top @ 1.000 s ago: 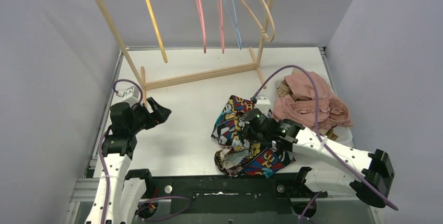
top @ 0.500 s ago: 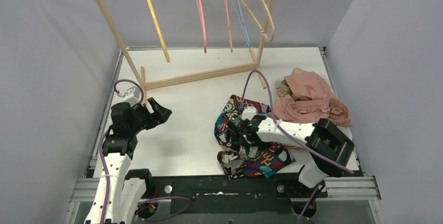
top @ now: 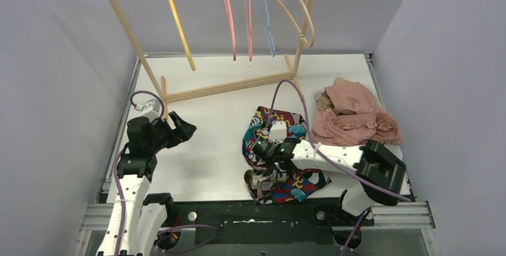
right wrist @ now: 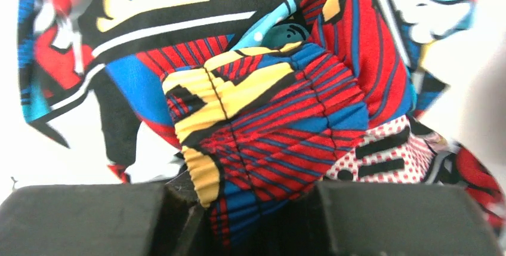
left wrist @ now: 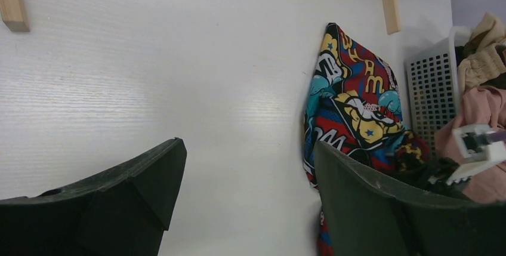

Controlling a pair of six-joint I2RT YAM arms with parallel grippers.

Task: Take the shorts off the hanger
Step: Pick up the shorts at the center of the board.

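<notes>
The comic-print shorts (top: 296, 184) lie crumpled on the white table, off the hangers. My right gripper (top: 261, 149) rests on them, shut on their gathered waistband (right wrist: 268, 107), which fills the gap between its fingers (right wrist: 256, 211). The dusty pink shorts (top: 352, 116) lie heaped at the right over a beige pair (top: 325, 99). The tan-brown and black pairs are not visible. My left gripper (top: 182, 129) is open and empty above the bare table at the left (left wrist: 247, 172). It faces the comic-print shorts (left wrist: 352, 107).
A wooden rack (top: 227, 86) stands at the back with bare hangers: yellow (top: 177, 20), pink (top: 227, 11), blue (top: 267, 14), wooden (top: 292, 5). A white perforated basket (left wrist: 431, 89) sits under the pink heap. Grey walls close in on both sides.
My right arm has brought its gripper down onto the comic-print shorts. The hangers sway. My left arm has not moved.
</notes>
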